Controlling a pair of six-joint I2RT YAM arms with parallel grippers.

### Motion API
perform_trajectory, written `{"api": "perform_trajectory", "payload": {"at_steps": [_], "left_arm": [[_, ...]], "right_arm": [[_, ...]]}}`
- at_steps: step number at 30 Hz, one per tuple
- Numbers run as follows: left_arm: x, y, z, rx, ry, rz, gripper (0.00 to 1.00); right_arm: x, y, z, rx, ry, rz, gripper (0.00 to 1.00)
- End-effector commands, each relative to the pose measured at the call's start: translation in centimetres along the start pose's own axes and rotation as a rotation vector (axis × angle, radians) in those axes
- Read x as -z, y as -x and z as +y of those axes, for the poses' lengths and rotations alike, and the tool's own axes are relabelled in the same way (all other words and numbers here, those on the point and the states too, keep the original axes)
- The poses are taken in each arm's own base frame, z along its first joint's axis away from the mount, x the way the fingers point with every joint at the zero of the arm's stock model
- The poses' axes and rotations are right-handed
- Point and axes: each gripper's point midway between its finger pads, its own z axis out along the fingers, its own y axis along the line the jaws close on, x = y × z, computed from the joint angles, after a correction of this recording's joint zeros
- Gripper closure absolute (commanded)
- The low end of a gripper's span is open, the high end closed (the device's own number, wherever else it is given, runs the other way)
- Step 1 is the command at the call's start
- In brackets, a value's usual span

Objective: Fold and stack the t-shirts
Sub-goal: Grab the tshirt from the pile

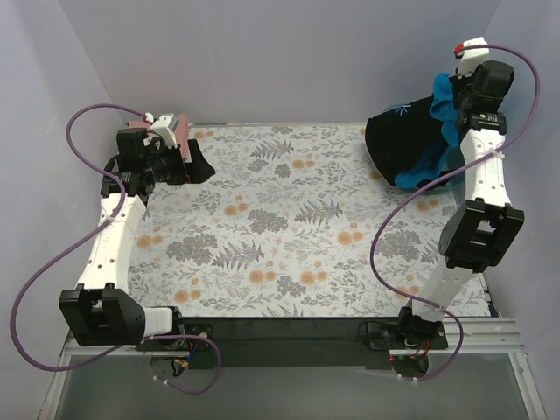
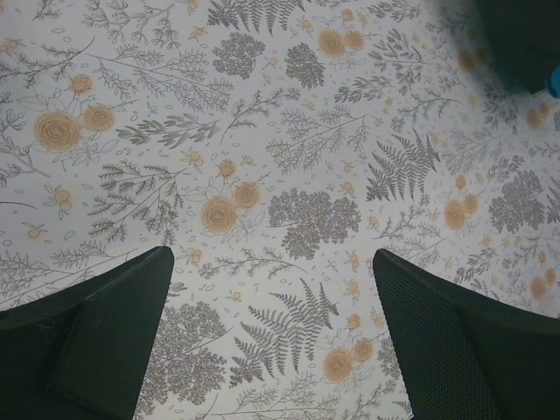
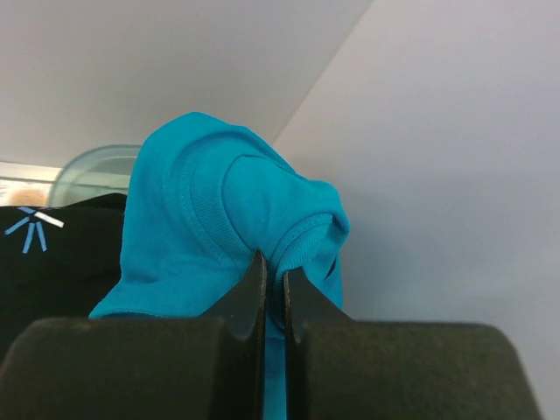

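My right gripper is raised at the back right and shut on the collar of the teal-blue t-shirt, which hangs down from it. In the right wrist view the jaws pinch the ribbed teal collar. The black t-shirt, with a small blue and white mark, is bunched against the teal one; it also shows in the right wrist view. My left gripper is open and empty at the back left, over bare floral covering. The green t-shirt is out of view.
The floral table covering spans the table. A pinkish slab sits behind my left wrist; I cannot tell what it is. A translucent tub rim shows behind the shirts. Grey walls stand close behind and beside.
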Motion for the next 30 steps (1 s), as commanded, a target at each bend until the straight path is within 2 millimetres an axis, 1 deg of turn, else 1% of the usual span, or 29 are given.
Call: {"api": "perform_trajectory", "payload": {"at_steps": [1, 2, 3, 4, 5, 8, 11, 14, 15, 18, 19, 21, 22, 24, 25, 27, 29, 30], "left_arm": [[0.4, 1.2, -0.4, -0.027, 0.000, -0.023, 0.02], [0.4, 1.4, -0.4, -0.028, -0.002, -0.024, 0.02], [0.1, 1.3, -0.3, -0.023, -0.004, -0.017, 0.02], [0.1, 1.3, -0.4, -0.023, -0.007, -0.016, 0.02], [0.0, 1.3, -0.3, -0.020, -0.007, -0.016, 0.02], [-0.1, 1.4, -0.3, -0.020, -0.009, -0.021, 0.02], [-0.2, 1.2, -0.3, -0.016, -0.012, -0.017, 0.02], [-0.3, 1.1, -0.2, -0.017, -0.013, -0.013, 0.02], [-0.3, 1.0, -0.2, -0.017, -0.011, -0.012, 0.02], [-0.3, 0.7, -0.2, -0.019, -0.010, -0.006, 0.02], [-0.3, 0.4, 0.0, -0.016, -0.007, -0.001, 0.02], [-0.3, 0.2, 0.0, -0.019, -0.007, 0.000, 0.02], [-0.3, 0.1, 0.0, -0.020, -0.006, 0.003, 0.02], [-0.5, -0.3, 0.3, -0.017, -0.001, 0.012, 0.02], [-0.5, -0.3, 0.2, -0.017, -0.002, 0.012, 0.02], [-0.7, -0.8, 0.4, -0.011, -0.005, 0.023, 0.02], [-0.9, -0.9, 0.4, -0.010, -0.010, 0.025, 0.02], [-1.0, -1.4, 0.5, -0.007, -0.012, 0.035, 0.02]], "right_arm": [[1.0, 5.2, -6.1, 0.027, -0.243, -0.154, 0.99], [1.7, 6.5, -7.1, 0.021, -0.277, -0.181, 0.99], [2.2, 7.2, -7.8, 0.020, -0.297, -0.195, 0.99], [2.9, 8.0, -8.9, 0.018, -0.326, -0.216, 0.99], [3.6, 9.2, -9.7, 0.019, -0.346, -0.244, 0.99], [5.2, 11.0, -11.0, 0.039, -0.385, -0.288, 0.99], [6.0, 11.5, -11.6, 0.061, -0.420, -0.311, 0.99], [5.1, 10.5, -10.7, 0.063, -0.387, -0.295, 0.99], [4.4, 9.4, -10.0, 0.062, -0.359, -0.274, 0.99], [2.8, 7.5, -7.8, 0.085, -0.289, -0.240, 0.99], [1.8, 5.7, -6.1, 0.091, -0.249, -0.202, 0.99], [1.0, 4.3, -3.8, 0.101, -0.163, -0.182, 0.99], [0.4, 2.5, -1.8, 0.099, -0.111, -0.147, 0.99], [0.0, 0.7, 0.5, 0.082, -0.040, -0.111, 0.99], [-0.4, -1.1, 3.0, 0.075, 0.033, -0.079, 0.99], [-0.7, -3.0, 5.1, 0.037, 0.094, -0.041, 0.99], [-1.0, -5.4, 7.1, -0.003, 0.163, 0.018, 0.99], [-1.5, -6.7, 8.0, -0.038, 0.188, 0.049, 0.99]]}}
